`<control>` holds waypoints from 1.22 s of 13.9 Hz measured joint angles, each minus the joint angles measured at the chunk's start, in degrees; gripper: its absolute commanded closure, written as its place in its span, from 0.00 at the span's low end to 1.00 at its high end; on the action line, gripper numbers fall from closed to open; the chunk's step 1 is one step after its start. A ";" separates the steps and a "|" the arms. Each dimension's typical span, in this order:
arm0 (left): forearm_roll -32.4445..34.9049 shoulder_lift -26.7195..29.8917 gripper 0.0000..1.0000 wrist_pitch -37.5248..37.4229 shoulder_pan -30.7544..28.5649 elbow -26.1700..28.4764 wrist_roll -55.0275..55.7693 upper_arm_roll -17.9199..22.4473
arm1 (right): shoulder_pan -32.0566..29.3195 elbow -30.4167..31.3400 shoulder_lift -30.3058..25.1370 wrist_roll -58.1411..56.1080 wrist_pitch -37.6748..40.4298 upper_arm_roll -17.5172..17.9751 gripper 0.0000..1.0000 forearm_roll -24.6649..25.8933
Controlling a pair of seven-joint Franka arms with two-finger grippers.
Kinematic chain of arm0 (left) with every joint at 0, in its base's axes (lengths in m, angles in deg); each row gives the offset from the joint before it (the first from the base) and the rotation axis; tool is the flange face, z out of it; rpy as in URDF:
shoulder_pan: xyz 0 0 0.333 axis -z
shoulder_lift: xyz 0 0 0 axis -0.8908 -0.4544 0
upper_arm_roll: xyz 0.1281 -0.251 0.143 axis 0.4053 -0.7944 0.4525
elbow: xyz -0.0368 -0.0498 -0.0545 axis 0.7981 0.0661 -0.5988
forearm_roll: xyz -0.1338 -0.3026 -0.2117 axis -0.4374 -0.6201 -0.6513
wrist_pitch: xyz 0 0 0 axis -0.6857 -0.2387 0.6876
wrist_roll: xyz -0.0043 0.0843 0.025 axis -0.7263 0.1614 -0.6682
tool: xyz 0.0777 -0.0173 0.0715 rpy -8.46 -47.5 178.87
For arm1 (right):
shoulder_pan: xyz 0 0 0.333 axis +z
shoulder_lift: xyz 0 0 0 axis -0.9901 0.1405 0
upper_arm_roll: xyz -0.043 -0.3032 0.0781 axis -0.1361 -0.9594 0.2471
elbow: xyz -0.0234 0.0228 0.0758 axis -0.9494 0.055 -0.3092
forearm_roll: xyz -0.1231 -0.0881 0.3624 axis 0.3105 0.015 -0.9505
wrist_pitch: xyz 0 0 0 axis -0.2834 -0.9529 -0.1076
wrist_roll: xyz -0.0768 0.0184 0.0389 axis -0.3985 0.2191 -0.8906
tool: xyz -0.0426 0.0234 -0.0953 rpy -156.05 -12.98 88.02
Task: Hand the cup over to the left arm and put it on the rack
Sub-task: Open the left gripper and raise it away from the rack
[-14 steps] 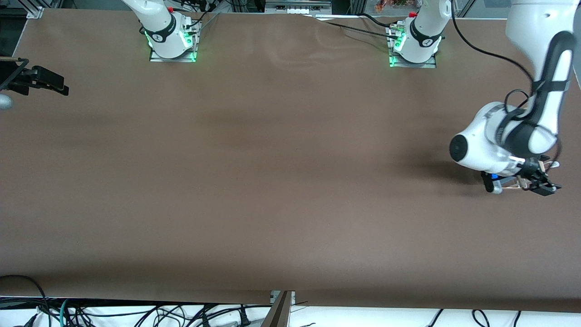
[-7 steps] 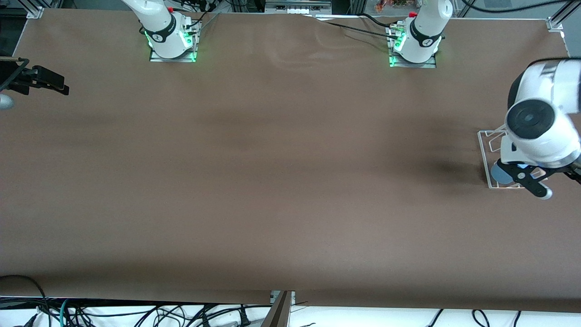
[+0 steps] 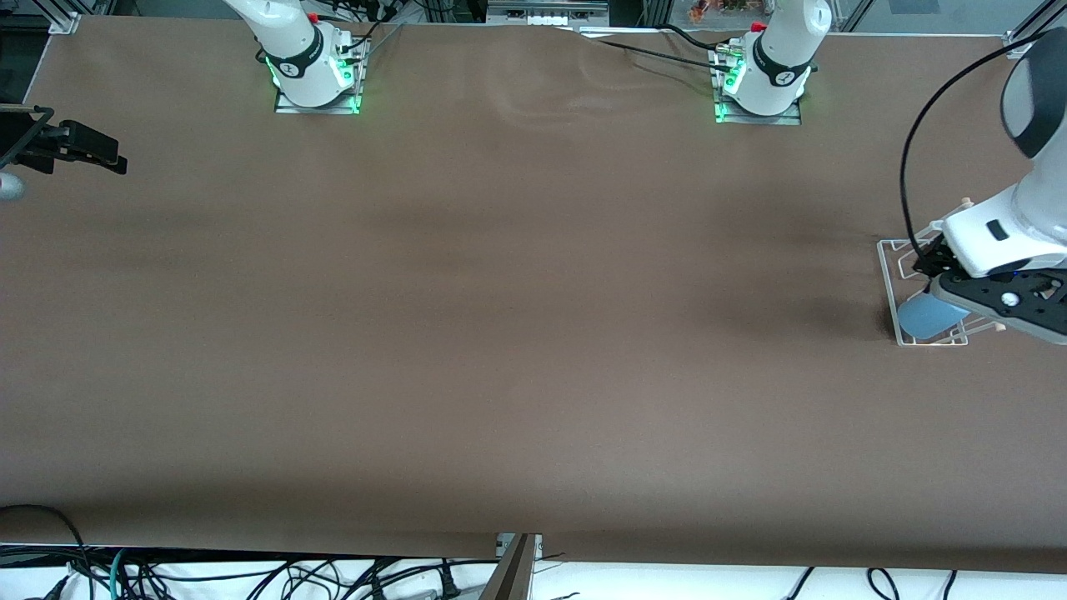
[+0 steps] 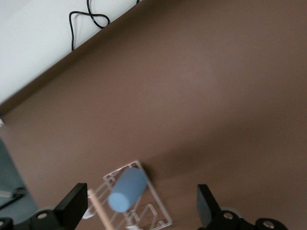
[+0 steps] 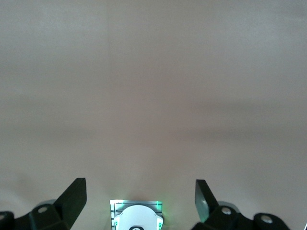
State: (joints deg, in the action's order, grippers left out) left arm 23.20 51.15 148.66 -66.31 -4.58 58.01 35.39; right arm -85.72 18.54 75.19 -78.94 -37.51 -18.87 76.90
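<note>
The cup (image 3: pixel 928 317) now lies tilted on the rack (image 3: pixel 889 265), at the corner of the rack nearest the front camera, and nothing grips it. A second ago the left arm's wrist sat low over that same spot and hid the rack almost wholly; half a second ago the rack and a sliver of blue had come into sight beneath it. Now the left gripper (image 4: pixel 142 211) has lifted clear and hangs above the rack, its fingers (image 4: pixel 73 206) spread wide with only air between them. In the left wrist view the cup (image 4: pixel 127 189) shows well below those fingers, resting across the rack's wire frame (image 4: pixel 159 206) beside the pale wooden rod (image 4: pixel 102 215).

Taken together, this reads as the release just finished: the cup has been let go and the arm is backing away upward. The placing step looks done, so the task appears to be at its end, with only the retreat left. One doubt remains, since the cup leans rather than standing over a peg, and whether it sits securely cannot be told from here.

The right gripper (image 5: pixel 140 201) waits with fingers spread, holding nothing, far from the rack at the right arm's end of the table (image 3: pixel 500 333).
</note>
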 measured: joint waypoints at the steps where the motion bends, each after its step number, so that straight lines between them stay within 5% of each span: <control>1: -3.52 0.29 0.00 -1.90 -0.10 -0.40 6.22 0.02 | 0.00 0.00 0.00 0.00 0.01 0.00 0.00 0.00; 5: -11.55 2.02 0.00 -7.28 -1.32 -1.05 24.51 0.10 | 0.00 0.00 0.01 0.00 0.03 0.00 0.00 0.00; 17: -11.55 5.53 0.00 -12.83 -1.56 0.82 25.81 0.06 | 0.00 0.00 0.20 0.03 0.03 -0.01 0.00 0.00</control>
State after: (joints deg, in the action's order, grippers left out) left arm 11.65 56.67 135.82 -67.87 -3.76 83.82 35.44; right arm -85.72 18.54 75.39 -78.91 -37.49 -18.88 76.90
